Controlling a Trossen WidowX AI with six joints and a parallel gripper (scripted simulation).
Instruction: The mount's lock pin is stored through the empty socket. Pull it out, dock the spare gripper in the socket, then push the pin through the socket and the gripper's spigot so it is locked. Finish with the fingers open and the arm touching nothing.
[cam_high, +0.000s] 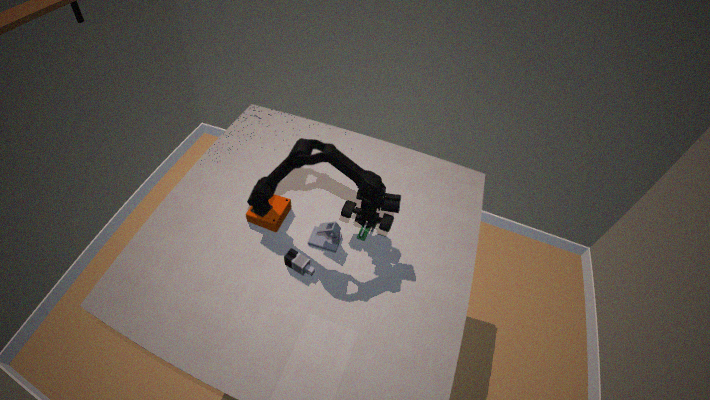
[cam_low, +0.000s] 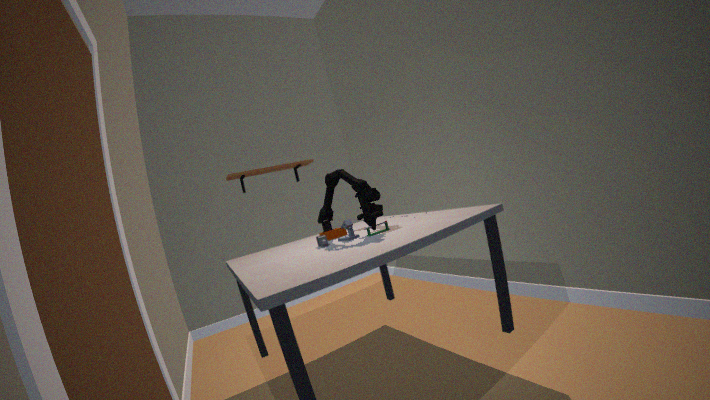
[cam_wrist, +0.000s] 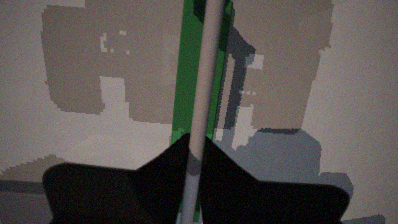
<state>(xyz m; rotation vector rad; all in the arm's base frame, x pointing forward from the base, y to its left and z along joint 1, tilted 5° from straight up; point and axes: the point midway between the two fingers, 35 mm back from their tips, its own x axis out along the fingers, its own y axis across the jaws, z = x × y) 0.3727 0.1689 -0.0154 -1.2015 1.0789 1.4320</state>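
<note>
Pin in the grip, spare gripper undocked

The table (cam_high: 200, 300) (cam_low: 280, 270) (cam_wrist: 20, 100) runs off the near edge of the top view. The black arm (cam_high: 350, 167) (cam_low: 327, 200) arches over its far side from an orange base (cam_high: 281, 215) (cam_low: 335, 234) on the left. Going by the top view, the grey mount (cam_high: 324, 243) (cam_low: 349, 231) is right of that base, and the green holder (cam_high: 362, 235) (cam_low: 378, 232) (cam_wrist: 187, 75) is right of the mount. The spare gripper (cam_high: 299, 262) (cam_low: 322, 241) lies on the near side, close to the socket and tiny in the exterior shot.

The arm's gripper (cam_high: 368, 229) (cam_low: 374, 228) (cam_wrist: 194, 140) is clamped on the pale pin (cam_wrist: 205, 75), which runs above the green holder. Both pin ends are cut off or hidden up close, so can't tell if it touches the holder. Socket details are too small to read, sorry.
</note>
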